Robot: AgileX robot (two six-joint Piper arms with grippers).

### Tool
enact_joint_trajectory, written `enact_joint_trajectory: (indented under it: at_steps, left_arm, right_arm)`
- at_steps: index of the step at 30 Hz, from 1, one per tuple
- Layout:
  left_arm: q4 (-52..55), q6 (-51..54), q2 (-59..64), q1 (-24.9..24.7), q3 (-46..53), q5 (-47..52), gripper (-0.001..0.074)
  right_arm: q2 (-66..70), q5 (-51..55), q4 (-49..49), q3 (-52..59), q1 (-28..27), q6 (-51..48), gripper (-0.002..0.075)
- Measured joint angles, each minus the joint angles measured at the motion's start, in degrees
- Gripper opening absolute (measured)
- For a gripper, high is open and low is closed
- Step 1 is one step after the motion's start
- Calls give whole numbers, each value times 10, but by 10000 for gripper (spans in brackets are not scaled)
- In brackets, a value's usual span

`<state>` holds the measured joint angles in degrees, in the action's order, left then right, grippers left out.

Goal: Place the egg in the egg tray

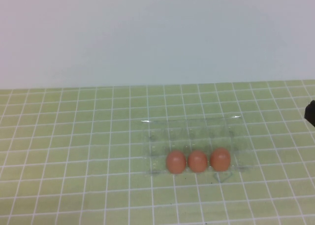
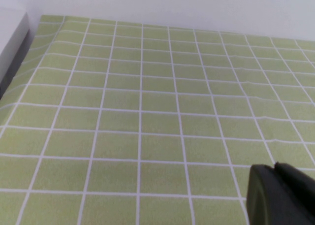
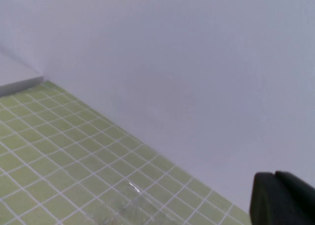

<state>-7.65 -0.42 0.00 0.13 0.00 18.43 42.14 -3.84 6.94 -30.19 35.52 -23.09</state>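
left gripper (image 2: 280, 195): over bare cloth, shut | right gripper (image 1: 310, 112): right edge, shut, apart from egg tray (image 1: 236, 131)

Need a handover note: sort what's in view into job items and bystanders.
Job:
egg tray, clear
three eggs in its near row
right gripper, at table's right edge
left gripper, over bare cloth

Bystanders:
green checked tablecloth
white wall

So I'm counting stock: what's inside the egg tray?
The egg tray holds three eggs in its near row; the far cups look empty. The right gripper is at the table's right edge; the left gripper shows only in its wrist view.
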Motion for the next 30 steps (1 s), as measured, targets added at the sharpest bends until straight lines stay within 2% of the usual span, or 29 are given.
enact_joint_trajectory:
  at_steps: [12,15,18,25,30]
  left_arm:
    - [0,0,0,0,0,0,-3]
    - [0,0,0,0,0,0,-3]
    - [0,0,0,0,0,0,-3]
    - [0,0,0,0,0,0,-3]
    - [0,0,0,0,0,0,-3]
  right_arm:
    - [10,13,0,4,0,-2,0]
    - [-9,18,0,12,-18,-2,0]
    - [-48,20,0,16,-61,-3,0]
    - [-173,94,0,67,-208,-3,0]
    - [-269,129,0,151,-265,9,0]
